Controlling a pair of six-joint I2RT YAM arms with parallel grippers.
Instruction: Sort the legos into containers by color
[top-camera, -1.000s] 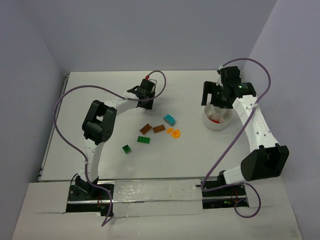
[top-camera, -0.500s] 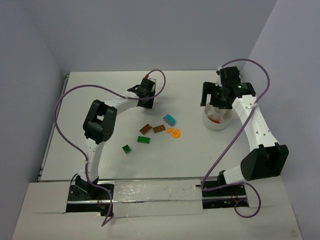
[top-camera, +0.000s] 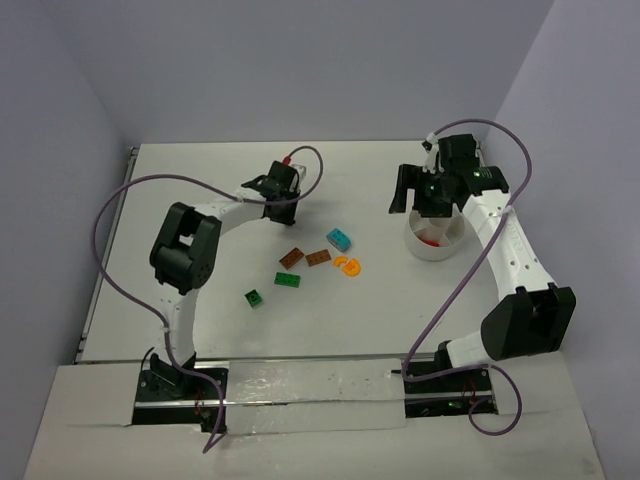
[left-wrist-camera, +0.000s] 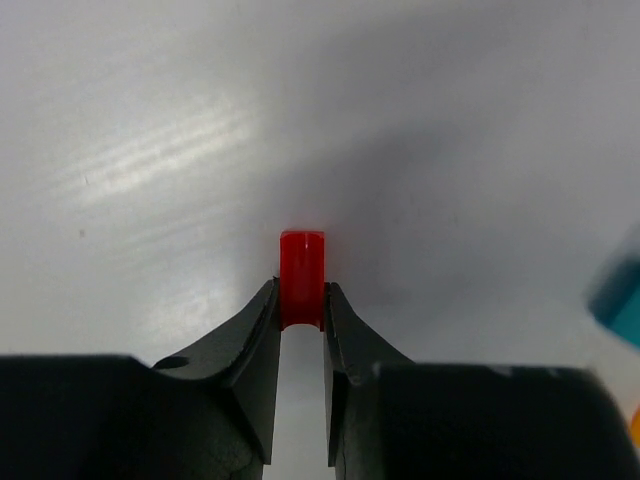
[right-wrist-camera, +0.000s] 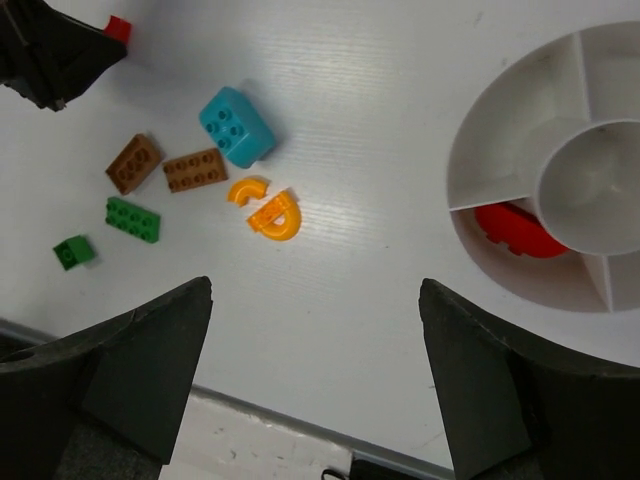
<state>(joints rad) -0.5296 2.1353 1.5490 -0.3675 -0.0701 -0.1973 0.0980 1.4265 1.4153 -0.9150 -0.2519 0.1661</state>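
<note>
The sorting is judged to be at an early stage. One red plastic piece (right-wrist-camera: 515, 228) is seen in a wedge compartment of the small round white divided bowl (right-wrist-camera: 500, 130), at the right of the right wrist view. A small red brick (left-wrist-camera: 301, 278) is pinched between the narrow-set fingers of the left gripper (left-wrist-camera: 300, 305), mid-frame in the left wrist view, well apart from the bowl. Unsorted on the white worktop (right-wrist-camera: 400, 330), left of the bowl, are found a teal brick (right-wrist-camera: 236, 126), a short brown plate (right-wrist-camera: 133, 163), a longer brown plate (right-wrist-camera: 196, 170), a green plate (right-wrist-camera: 132, 219), a small green brick (right-wrist-camera: 74, 252), and an orange arc (right-wrist-camera: 247, 190) just beside an orange half-round piece (right-wrist-camera: 275, 216). The fingers of the right gripper (right-wrist-camera: 315, 290) are spread wide, and nothing is held. No brand, label or writing can be read
</note>
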